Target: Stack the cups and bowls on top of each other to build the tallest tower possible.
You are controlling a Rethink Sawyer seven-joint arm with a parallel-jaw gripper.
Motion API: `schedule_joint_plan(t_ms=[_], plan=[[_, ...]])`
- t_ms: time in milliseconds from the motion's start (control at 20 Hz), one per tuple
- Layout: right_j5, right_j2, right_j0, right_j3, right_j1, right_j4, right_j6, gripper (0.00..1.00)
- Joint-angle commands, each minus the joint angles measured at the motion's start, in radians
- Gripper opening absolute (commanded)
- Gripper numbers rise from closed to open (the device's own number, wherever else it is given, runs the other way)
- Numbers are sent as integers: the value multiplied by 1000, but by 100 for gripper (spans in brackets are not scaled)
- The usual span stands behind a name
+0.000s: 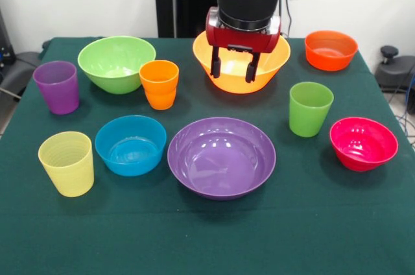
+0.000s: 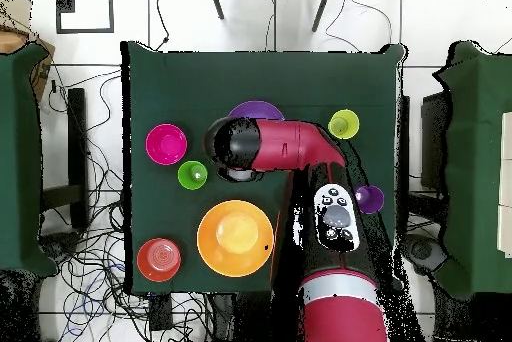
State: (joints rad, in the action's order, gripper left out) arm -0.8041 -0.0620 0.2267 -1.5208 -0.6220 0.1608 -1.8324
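Note:
My gripper (image 1: pixel 233 69) is open and empty. It hangs high, in front of the large orange-yellow bowl (image 1: pixel 241 83) in the front view. From overhead, the arm's wrist (image 2: pixel 232 146) sits between that bowl (image 2: pixel 235 238) and the purple bowl (image 2: pixel 255 110). Every piece stands alone on the cloth, upright, with none stacked: purple bowl (image 1: pixel 222 157), blue bowl (image 1: pixel 130 145), light green bowl (image 1: pixel 117 63), pink-red bowl (image 1: pixel 363 143), orange-red bowl (image 1: pixel 331 49), and the orange cup (image 1: pixel 159 83), purple cup (image 1: pixel 57 87), yellow cup (image 1: pixel 67 163) and green cup (image 1: pixel 310 108).
The table (image 1: pixel 207 236) is covered in dark green cloth. The red arm (image 2: pixel 300 148) hides the blue bowl, green bowl and orange cup from overhead. Other green tables (image 2: pixel 480 158) stand at both sides, with cables on the floor (image 2: pixel 95 208).

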Motion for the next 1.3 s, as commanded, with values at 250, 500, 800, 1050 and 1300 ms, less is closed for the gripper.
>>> schedule_joint_plan(t_ms=[250, 500, 800, 1050, 1300], plan=[[-152, -84, 3, 41, -52, -9, 29, 100], [-173, -89, 5, 50, -60, -7, 32, 100], [-200, -93, 5, 84, -43, -8, 23, 100], [-188, -87, -4, 111, -17, 3, 11, 100], [-210, -85, -11, 164, 9, 1, -2, 100]])
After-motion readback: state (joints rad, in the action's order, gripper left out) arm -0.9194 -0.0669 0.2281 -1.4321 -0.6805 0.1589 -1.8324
